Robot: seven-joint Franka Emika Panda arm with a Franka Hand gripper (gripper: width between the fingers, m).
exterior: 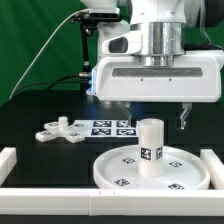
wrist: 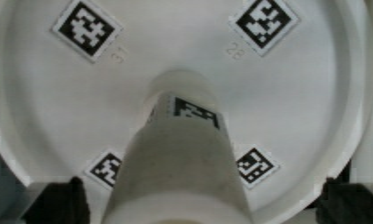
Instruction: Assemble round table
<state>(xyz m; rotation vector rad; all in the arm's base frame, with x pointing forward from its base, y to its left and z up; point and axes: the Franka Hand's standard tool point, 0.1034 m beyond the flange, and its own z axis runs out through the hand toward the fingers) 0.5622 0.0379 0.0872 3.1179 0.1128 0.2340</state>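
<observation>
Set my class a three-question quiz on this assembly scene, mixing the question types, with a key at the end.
1. True or false: the leg stands upright on the disc.
2. Where does the cross-shaped base lie? A: on the disc. B: beside the marker board, on the exterior view's left of it. C: on top of the leg.
3. Fill in: the jaws of the end effector, above the leg, are ___.
Key: 1 true; 2 B; 3 open.
</observation>
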